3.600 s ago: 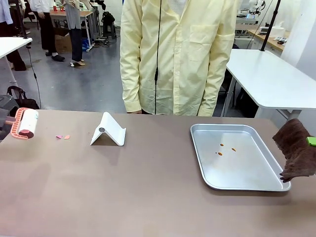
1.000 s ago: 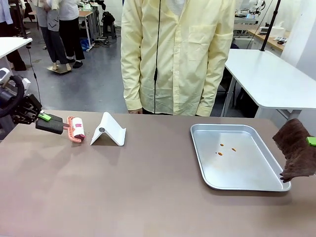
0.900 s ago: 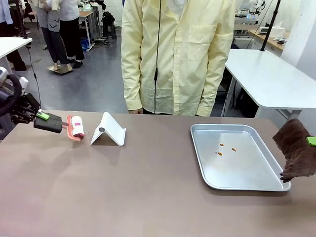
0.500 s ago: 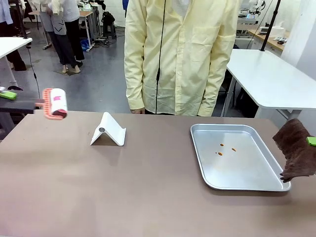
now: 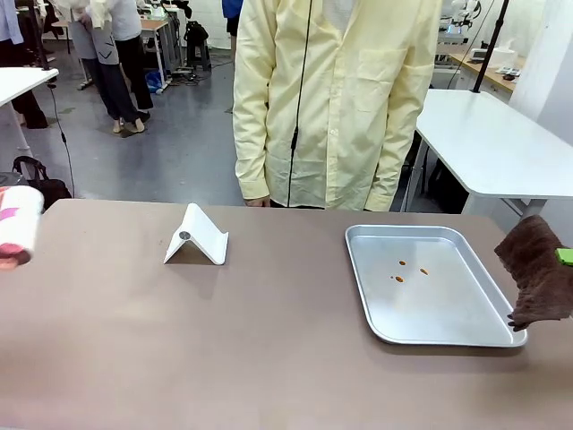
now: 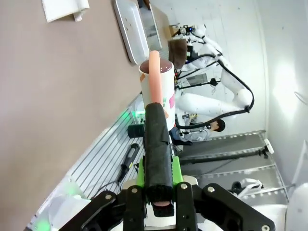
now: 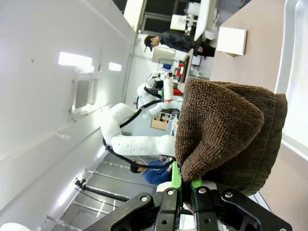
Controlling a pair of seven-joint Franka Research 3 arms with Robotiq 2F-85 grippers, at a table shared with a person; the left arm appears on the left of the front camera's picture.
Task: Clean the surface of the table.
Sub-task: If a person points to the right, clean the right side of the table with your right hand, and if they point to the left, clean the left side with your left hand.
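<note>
The greyish-brown table [image 5: 269, 340] stretches across the front view. A lint roller [image 5: 16, 226] with a white roll hovers at the table's far left edge. In the left wrist view my left gripper [image 6: 158, 175] is shut on the roller's black handle [image 6: 158, 144], and the pink frame and white roll [image 6: 159, 84] point away over the table [image 6: 57, 96]. At the far right hangs a brown cloth [image 5: 540, 273] beside the tray's right rim, with my right gripper [image 5: 564, 256] shut on it. The right wrist view shows the cloth [image 7: 226, 139] bunched between the green pads [image 7: 174, 180].
A silver tray [image 5: 501, 336] with three small orange crumbs [image 5: 400, 271] lies on the right. A folded white stand [image 5: 197, 236] sits at the back left. A person in a pale yellow coat [image 5: 331, 98] stands at the far edge. White tables stand beyond.
My left arm lifted the lint roller from the table beside the white stand and drew it back to the left edge. The pink bits seen earlier are gone. The right arm stayed still.
</note>
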